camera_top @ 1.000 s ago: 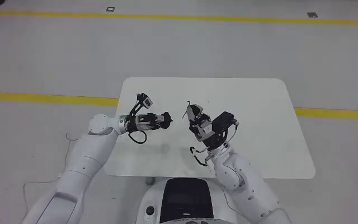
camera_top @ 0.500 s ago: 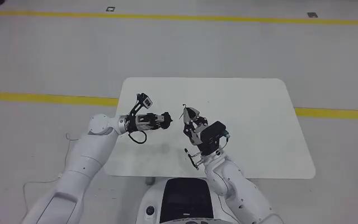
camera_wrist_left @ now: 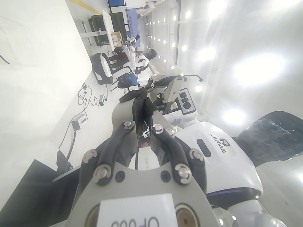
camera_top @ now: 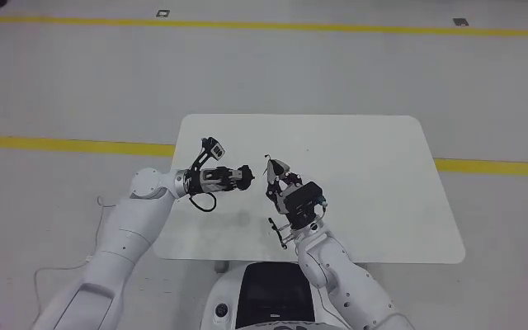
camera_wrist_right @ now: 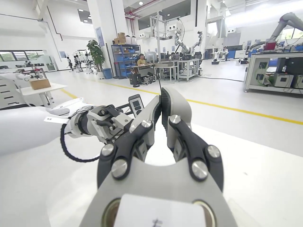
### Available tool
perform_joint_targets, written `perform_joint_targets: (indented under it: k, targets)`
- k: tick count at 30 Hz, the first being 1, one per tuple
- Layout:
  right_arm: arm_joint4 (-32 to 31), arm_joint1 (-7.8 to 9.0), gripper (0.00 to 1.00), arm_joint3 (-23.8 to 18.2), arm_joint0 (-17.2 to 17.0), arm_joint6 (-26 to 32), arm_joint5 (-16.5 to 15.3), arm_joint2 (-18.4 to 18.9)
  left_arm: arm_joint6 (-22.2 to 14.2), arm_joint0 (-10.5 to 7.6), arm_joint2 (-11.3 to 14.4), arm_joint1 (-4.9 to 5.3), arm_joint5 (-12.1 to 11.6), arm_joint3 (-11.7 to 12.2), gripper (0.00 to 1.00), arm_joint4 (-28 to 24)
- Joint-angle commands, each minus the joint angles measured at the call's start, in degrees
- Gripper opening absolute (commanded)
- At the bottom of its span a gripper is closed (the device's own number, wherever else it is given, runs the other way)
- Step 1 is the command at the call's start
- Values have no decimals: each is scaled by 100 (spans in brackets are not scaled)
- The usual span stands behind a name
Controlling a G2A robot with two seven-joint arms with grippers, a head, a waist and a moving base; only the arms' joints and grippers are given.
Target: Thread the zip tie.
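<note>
Both grippers hang above the near-left part of the white table (camera_top: 371,148), tips facing each other, close but apart. The right gripper (camera_wrist_right: 161,96) has its jaws pinched tight on the zip tie (camera_wrist_right: 158,83), a thin black strand that rises out of the fingertips and curves toward the left. The left gripper (camera_wrist_left: 142,94) is closed down too. A small dark tab (camera_wrist_left: 125,98) sticks out at its tips. I take this to be the tie's head end, though the views do not settle that.

The step in hand looks like the line-up before threading: the free tail on the right, the receiving end on the left, a gap between them. The next move probably calls for a fine shift of the right arm leftward, with the strand's tip aimed squarely at the opening. The strand is curved and likely springy, so the aim should follow its tip, not the fingers.
</note>
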Motion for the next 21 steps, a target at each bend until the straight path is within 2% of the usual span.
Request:
perform_joint_targets:
  k: [1, 9, 16, 21]
  targets:
    - [3, 0, 0, -1, -1, -1, -2, 0, 0, 0, 0, 0, 0, 0, 0, 0]
    - [-19, -1, 0, -16, 3, 16, 20, 10, 0, 0, 0, 0, 0, 0, 0, 0]
    - [-177, -50, 0, -33, -83, -192, 400, -142, 0, 0, 0, 0, 0, 0, 0, 0]
    - [-308, -92, 0, 51, -75, -211, 557, -296, 0, 0, 0, 0, 0, 0, 0, 0]
